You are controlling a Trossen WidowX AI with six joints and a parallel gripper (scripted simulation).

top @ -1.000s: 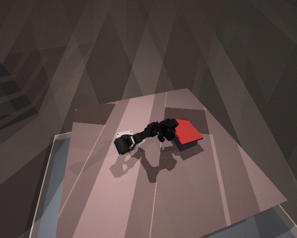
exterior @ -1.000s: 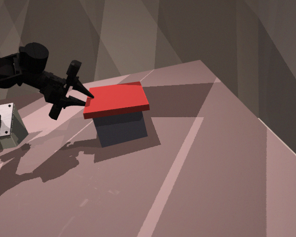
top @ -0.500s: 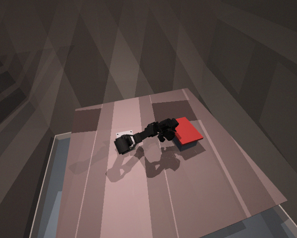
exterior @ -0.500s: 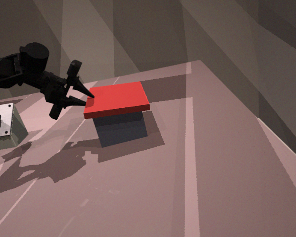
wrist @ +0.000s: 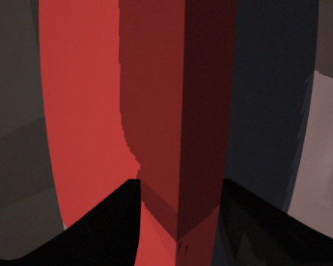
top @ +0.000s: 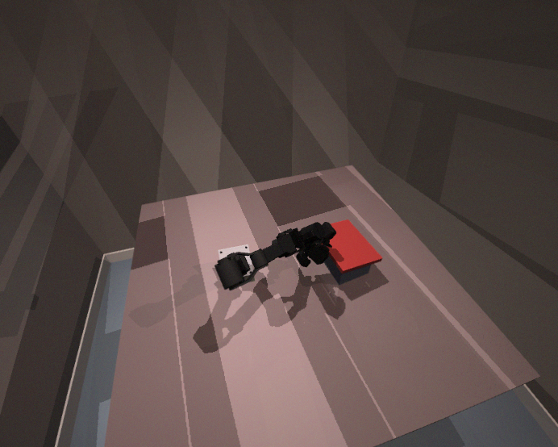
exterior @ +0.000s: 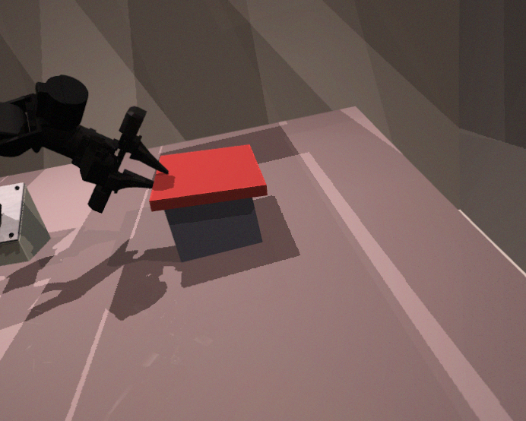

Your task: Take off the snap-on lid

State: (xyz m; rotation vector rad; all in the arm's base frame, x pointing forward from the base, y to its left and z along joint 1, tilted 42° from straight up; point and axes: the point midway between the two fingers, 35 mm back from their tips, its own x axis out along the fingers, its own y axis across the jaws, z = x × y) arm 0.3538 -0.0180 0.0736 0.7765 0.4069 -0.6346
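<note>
The red lid [top: 355, 243] [exterior: 213, 167] [wrist: 80, 96] lies over the dark blue-grey storage box [top: 351, 275] [exterior: 216, 235] [wrist: 273, 96], right side up. Its rim overhangs the box walls. No open gap shows between them; a very slight tilt is too small to judge. The box stands upright on the table. My gripper [top: 328, 246] [exterior: 160, 178] [wrist: 179, 190] is shut on the lid's edge on the side facing the arm base, one finger above and one below. The lower fingertip is partly hidden by the lid in the top and exterior views.
The table [top: 394, 351] [exterior: 322, 317] carries patches of light and shadow. The arm's base plate [top: 225, 250] [exterior: 16, 204] is on the left of the box. The table's far edge runs behind the box.
</note>
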